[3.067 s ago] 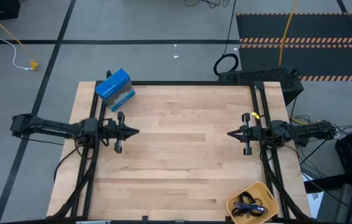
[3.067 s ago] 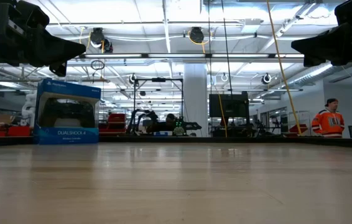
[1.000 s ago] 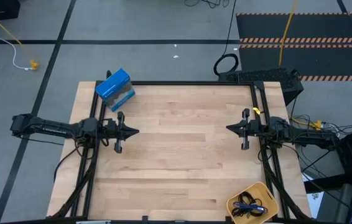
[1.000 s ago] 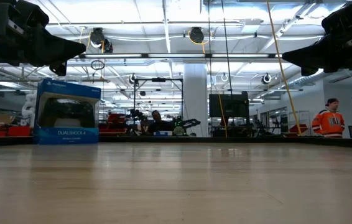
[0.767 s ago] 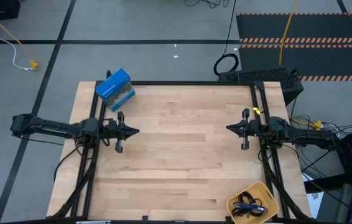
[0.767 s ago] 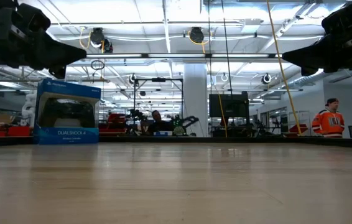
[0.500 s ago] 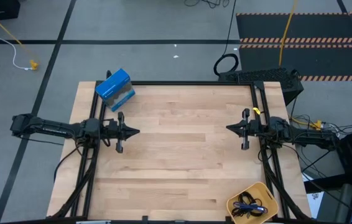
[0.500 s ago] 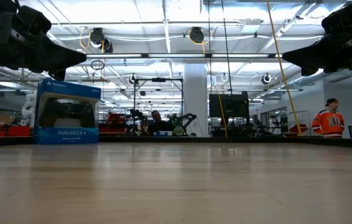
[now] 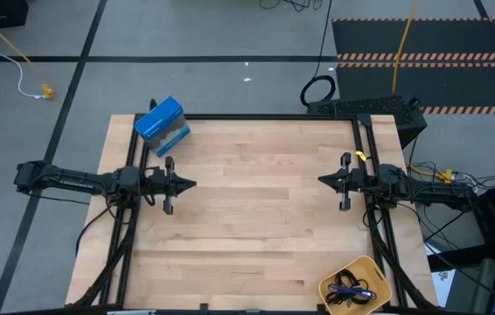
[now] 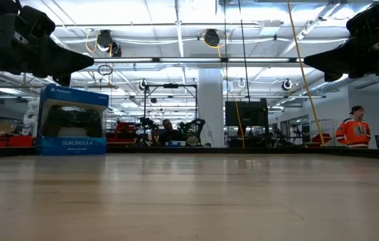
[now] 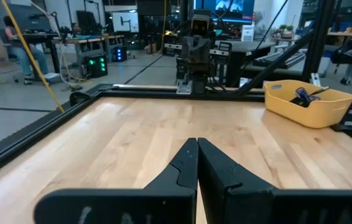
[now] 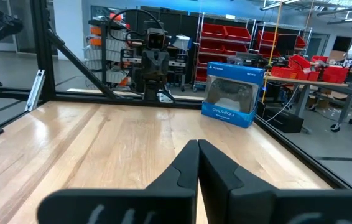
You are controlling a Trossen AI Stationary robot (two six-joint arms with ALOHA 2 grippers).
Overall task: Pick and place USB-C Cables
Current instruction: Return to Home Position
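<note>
Bright, even light comes from ceiling lamps (image 10: 211, 37) high above both grippers. In the low view the left gripper (image 10: 88, 61) and the right gripper (image 10: 308, 65) read as black silhouettes against that white glare. The table (image 9: 256, 227) beneath them is evenly lit, with only soft, faint shadows close under each gripper. Ahead of the left gripper the table carries a pale sheen of reflected light
</note>
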